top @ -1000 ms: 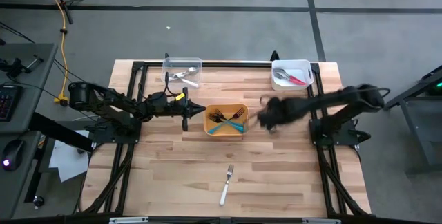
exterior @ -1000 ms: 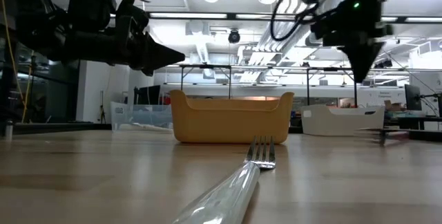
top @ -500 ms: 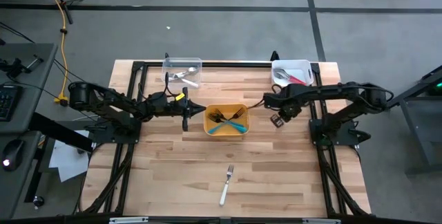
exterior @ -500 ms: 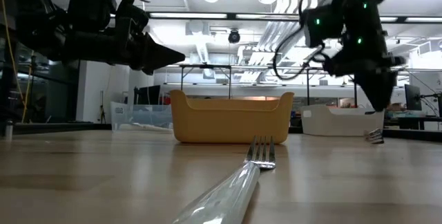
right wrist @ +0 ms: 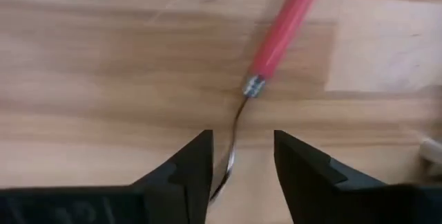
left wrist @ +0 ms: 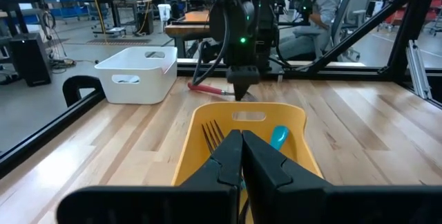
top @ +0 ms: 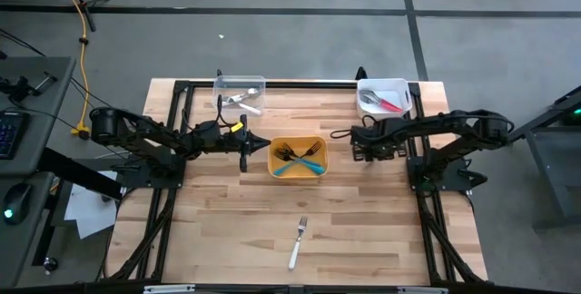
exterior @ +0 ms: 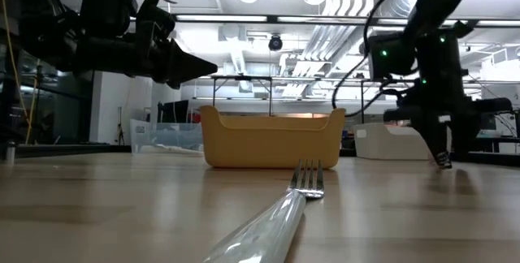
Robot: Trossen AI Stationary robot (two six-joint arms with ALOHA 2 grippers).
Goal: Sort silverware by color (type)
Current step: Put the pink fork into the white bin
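Silverware is mostly binned, but we see a red-handled fork (right wrist: 286, 18) flat on the table (top: 363, 230) under our right gripper (right wrist: 242, 175), whose fingers stand spread astride its steel neck. Closing on that thin, low neck, we judge, could skid it aside or pinch only wood. Our left gripper (left wrist: 241, 156), pressed together and empty, hovers by the yellow bin (top: 273, 161), which holds teal and dark forks. At one o'clock the white bin (top: 406, 94) holds red spoons; at eleven the clear bin (top: 220, 86) holds pale silverware. A white-handled fork (top: 297, 242) lies at six o'clock.
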